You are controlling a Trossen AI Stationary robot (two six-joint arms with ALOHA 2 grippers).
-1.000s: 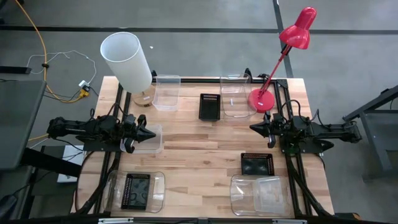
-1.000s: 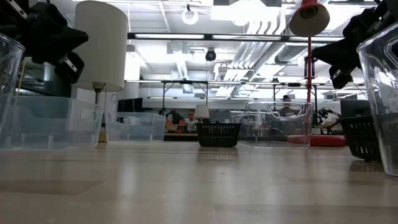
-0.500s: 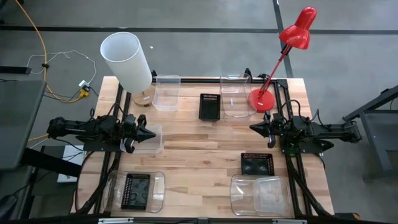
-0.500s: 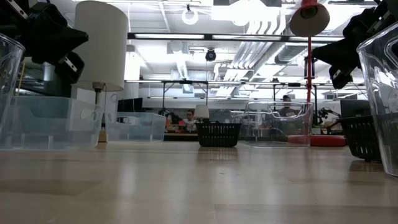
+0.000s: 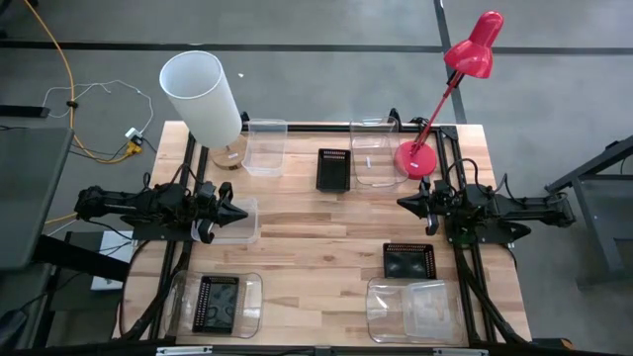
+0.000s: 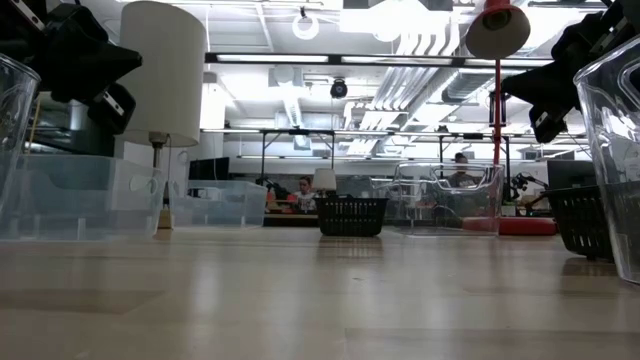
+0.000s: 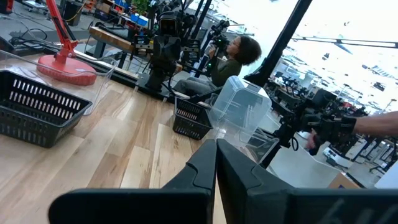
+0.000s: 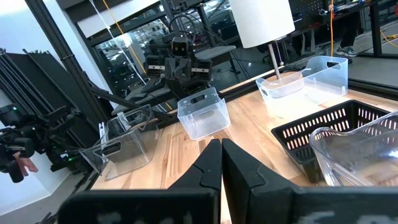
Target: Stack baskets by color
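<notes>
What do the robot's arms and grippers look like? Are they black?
Yes. Both arms are black, long and knobbly, built from chunky jointed pieces. The left gripper and the right gripper each end in two dark, smooth fingers that narrow to a point like a beak. No stickers or markings show.

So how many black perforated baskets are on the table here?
3. One black basket stands at the far edge between two clear bins, one near the right front by a clear tub, and one sits inside the clear tub at left front. None looks hidden.
</notes>
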